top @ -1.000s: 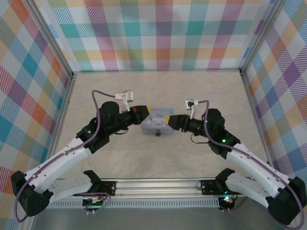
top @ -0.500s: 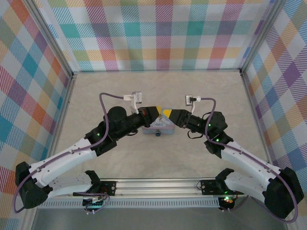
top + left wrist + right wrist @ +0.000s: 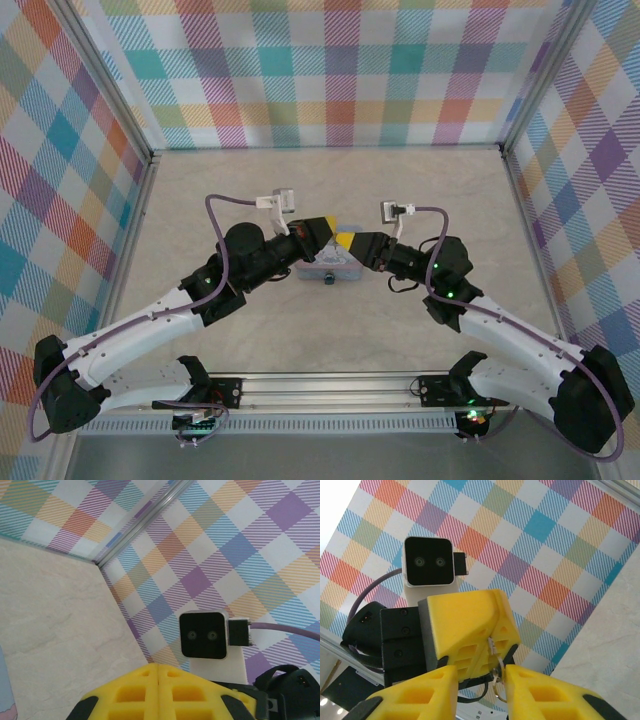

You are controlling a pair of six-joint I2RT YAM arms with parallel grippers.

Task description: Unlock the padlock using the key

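Pinching a thin metal key at the seam of the left gripper, both yellow pads pressed tight together, with a small ring dangling under the key. Holding the right gripper spread apart just opposite, almost tip to tip with the left one, the ring hanging in the gap between its two yellow fingers. Meeting near the middle of the table, overlapping the far edge of the box in the overhead view. Lying flat there, pale blue, with a dark round part on its near edge, just near of both sets of fingertips. Hiding part of the box's far side under the fingertips. Pointing each wrist camera at the other arm: the left wrist's camera block sitting just behind the shut pads. Trailing a purple cable rightward from the right arm's camera. Closing the sandy table in on the left, far and right with plaid walls.
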